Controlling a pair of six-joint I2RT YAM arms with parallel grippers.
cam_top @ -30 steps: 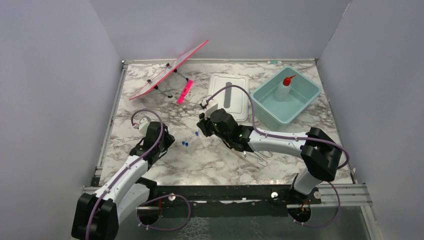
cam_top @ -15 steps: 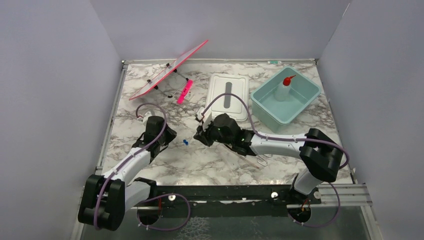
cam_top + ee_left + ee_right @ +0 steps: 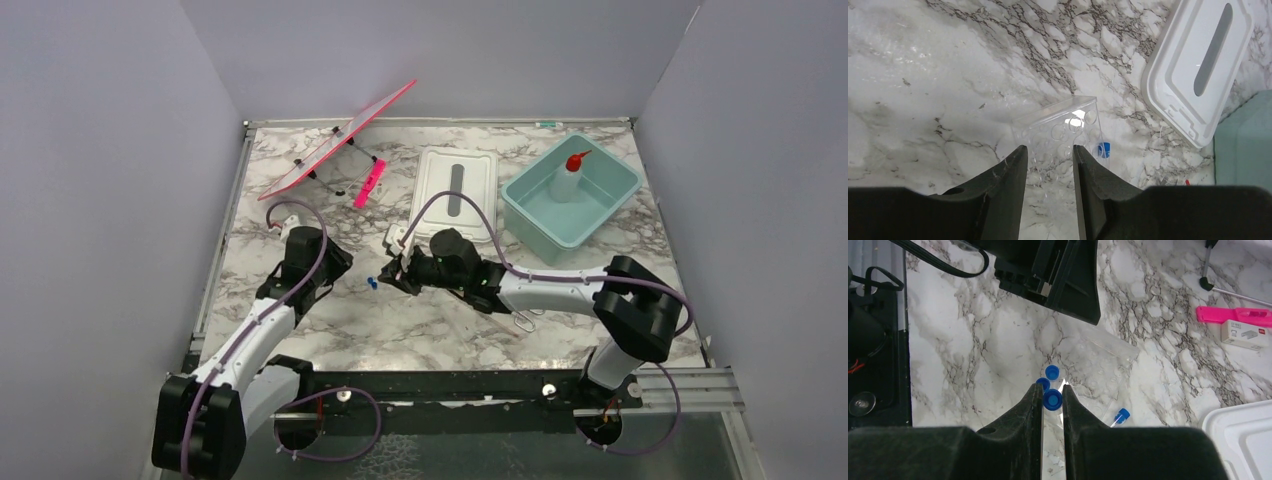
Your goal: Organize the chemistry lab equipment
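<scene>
Mid-table, my right gripper (image 3: 1051, 390) is pinched on a blue-capped tube (image 3: 1052, 399) over the clear rack (image 3: 1060, 125). My left gripper (image 3: 1049, 149) straddles that rack, jaws narrow, likely steadying it; can't tell if it's clamped.

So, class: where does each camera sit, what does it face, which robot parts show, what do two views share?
Top external: high above the table, facing down; both arms show.
Left wrist: above a clear rack; left tool shows.
Right wrist: above a blue-capped tube; right tool shows.
Shared: white lid, top and left wrist.
</scene>
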